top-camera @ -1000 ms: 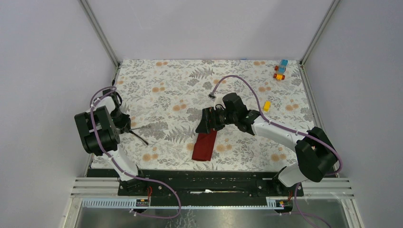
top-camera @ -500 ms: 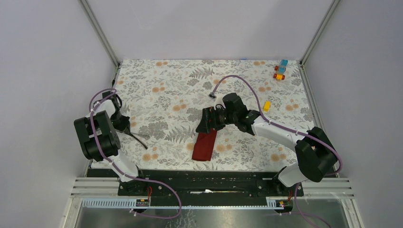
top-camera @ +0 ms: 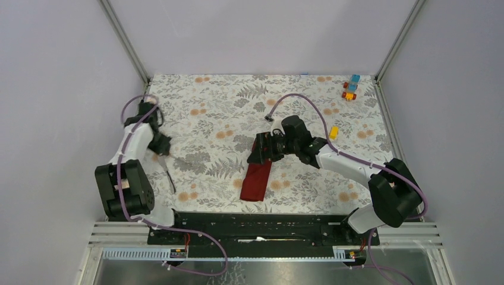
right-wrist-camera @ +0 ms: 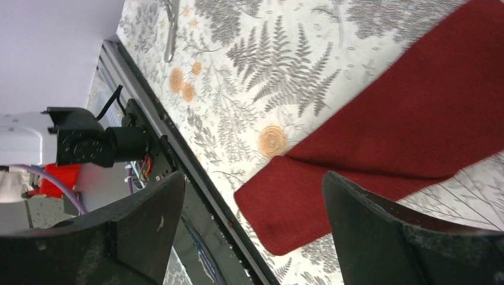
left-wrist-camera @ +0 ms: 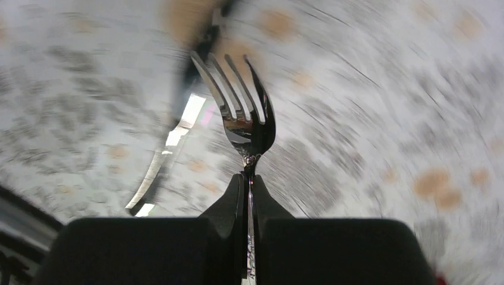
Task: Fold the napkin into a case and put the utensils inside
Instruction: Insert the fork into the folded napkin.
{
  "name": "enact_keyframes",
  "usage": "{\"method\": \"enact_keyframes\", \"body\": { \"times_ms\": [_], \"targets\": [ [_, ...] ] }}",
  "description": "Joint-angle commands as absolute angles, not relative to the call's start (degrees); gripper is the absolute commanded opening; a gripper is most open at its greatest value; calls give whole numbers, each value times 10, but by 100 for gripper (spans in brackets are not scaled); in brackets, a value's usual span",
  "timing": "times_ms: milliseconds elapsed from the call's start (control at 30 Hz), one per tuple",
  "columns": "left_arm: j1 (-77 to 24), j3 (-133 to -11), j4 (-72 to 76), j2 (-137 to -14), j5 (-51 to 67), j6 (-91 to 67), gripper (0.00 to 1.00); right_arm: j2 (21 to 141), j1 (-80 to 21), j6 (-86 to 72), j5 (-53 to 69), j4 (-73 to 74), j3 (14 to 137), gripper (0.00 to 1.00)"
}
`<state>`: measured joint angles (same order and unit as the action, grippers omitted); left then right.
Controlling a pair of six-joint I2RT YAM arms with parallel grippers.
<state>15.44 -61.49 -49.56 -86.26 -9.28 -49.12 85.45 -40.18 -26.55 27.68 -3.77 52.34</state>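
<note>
The dark red case point(top-camera: 255, 181) lies folded as a long narrow strip near the table's front middle; it also shows in the right wrist view point(right-wrist-camera: 392, 136). My right gripper point(top-camera: 260, 155) is open and empty, hovering over the case's far end point(right-wrist-camera: 252, 178). My left gripper point(top-camera: 160, 146) at the table's left is shut on the silver fork point(left-wrist-camera: 246, 119), gripping the handle with the tines pointing away point(left-wrist-camera: 246, 178). The silver knife point(top-camera: 170, 179) lies on the tablecloth just in front of the left gripper; it is blurred in the left wrist view point(left-wrist-camera: 169, 139) and shows in the right wrist view point(right-wrist-camera: 171, 32).
The floral tablecloth point(top-camera: 226, 107) covers the table. Orange and blue toy blocks point(top-camera: 350, 88) sit at the back right corner, and a yellow block point(top-camera: 334, 132) lies just behind the right arm. The black front rail point(top-camera: 261, 221) borders the near edge.
My left arm has swung its gripper toward the back of the table and turned it, carrying the fork; the left wrist view is motion-blurred. The right gripper has barely moved over the case.
</note>
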Motion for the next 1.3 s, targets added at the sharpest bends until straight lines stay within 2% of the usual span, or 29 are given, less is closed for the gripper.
{"method": "enact_keyframes", "body": {
  "times_ms": [0, 133, 200, 333, 367, 433, 500, 567, 867, 1067, 1267],
  "targets": [
    [-41, -720, -475, -844, -120, -422, 0, 860, -348, -299, 296, -84, 496, 92],
    [-211, -817, -458, -892, -149, -354, 0, 884, -267, -356, 374, -152, 451, 85],
    [-274, -861, -453, -927, -154, -321, 0, 909, -232, -384, 413, -211, 436, 65],
    [-372, -970, -479, -1019, -217, -269, 0, 971, -222, -396, 459, -240, 443, 41],
    [-390, -994, -492, -1041, -232, -262, 0, 972, -221, -399, 455, -245, 435, 39],
    [-418, -1031, -504, -1077, -251, -251, 0, 961, -221, -398, 444, -245, 412, 41],
    [-431, -1050, -512, -1102, -238, -246, 0, 949, -221, -391, 441, -232, 394, 51],
    [-437, -1055, -517, -1122, -216, -243, 0, 948, -221, -393, 451, -236, 376, 56],
    [-462, -1028, -471, -1160, -196, -237, 0, 1004, -221, -438, 457, -329, 323, 52],
    [-464, -973, -398, -1145, -224, -252, 0, 1034, -221, -453, 463, -353, 335, 49],
    [-465, -960, -378, -1153, -203, -266, 0, 1065, -221, -461, 464, -361, 353, 43]
  ]
}}
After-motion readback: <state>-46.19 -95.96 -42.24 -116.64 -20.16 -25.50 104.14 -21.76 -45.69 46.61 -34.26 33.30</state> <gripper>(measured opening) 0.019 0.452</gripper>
